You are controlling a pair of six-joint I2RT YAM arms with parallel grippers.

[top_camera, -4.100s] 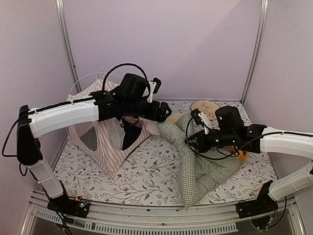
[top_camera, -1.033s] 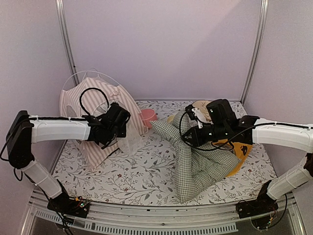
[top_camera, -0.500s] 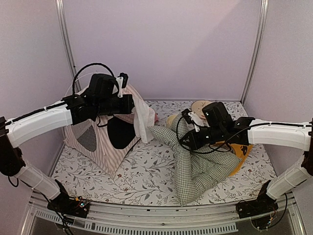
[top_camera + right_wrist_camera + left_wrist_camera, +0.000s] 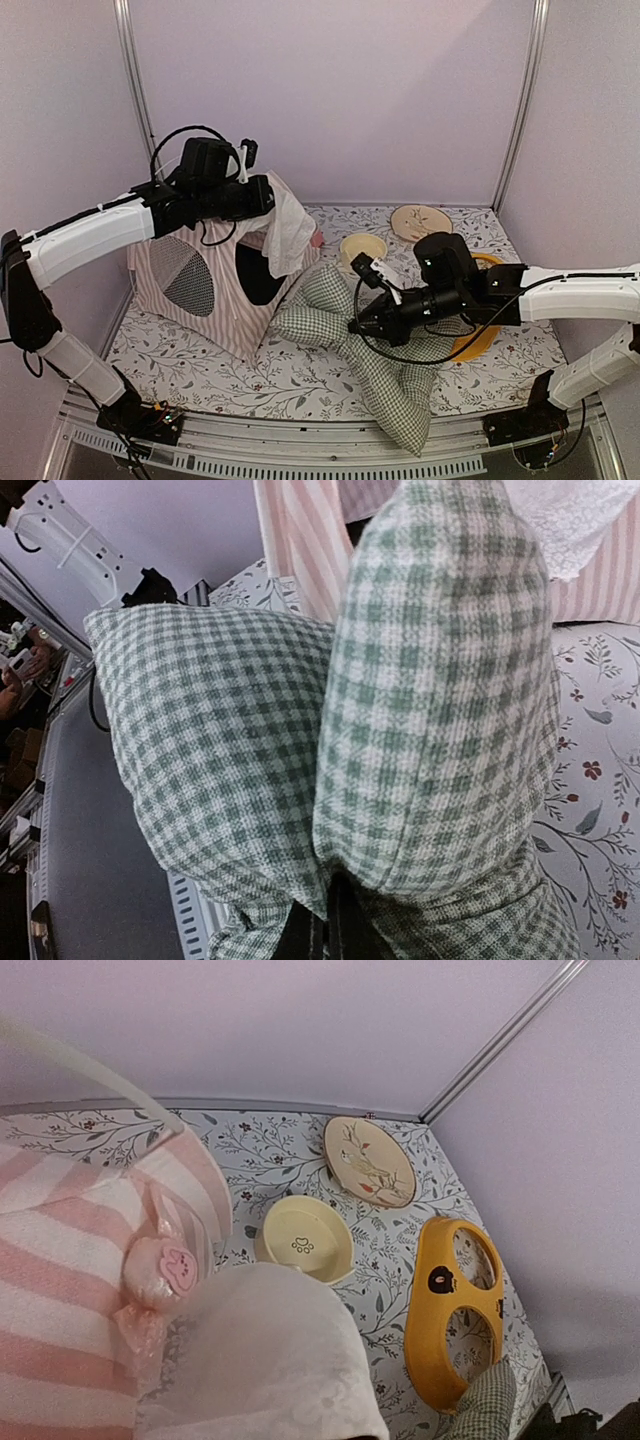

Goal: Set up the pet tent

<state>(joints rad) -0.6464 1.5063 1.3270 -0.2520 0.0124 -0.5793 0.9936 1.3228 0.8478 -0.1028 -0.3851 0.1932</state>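
Observation:
The pink-and-white striped pet tent (image 4: 222, 300) stands upright at the back left, with a round mesh window (image 4: 188, 282) facing me. My left gripper (image 4: 268, 196) hovers over its top, shut on the white sheer door flap (image 4: 287, 228), which it holds lifted above the dark doorway. In the left wrist view the flap (image 4: 270, 1360) covers the jaws, next to the tent's stripes (image 4: 60, 1260) and a thin white pole (image 4: 80, 1065). My right gripper (image 4: 358, 326) is shut on the green-and-white checked cushion (image 4: 385, 380), which bulges over its fingertips (image 4: 325, 932).
A cream bowl (image 4: 362, 249), a patterned plate (image 4: 421, 221) and a yellow two-hole holder (image 4: 480, 335) lie at the back right on the floral tabletop (image 4: 300, 385). The tent's pink bunny ornament peeks out behind the flap. Walls enclose three sides.
My right gripper has dragged the cushion nearer and to the left, uncovering the cream bowl. My left gripper came up from in front of the tent to above it, lifting the flap.

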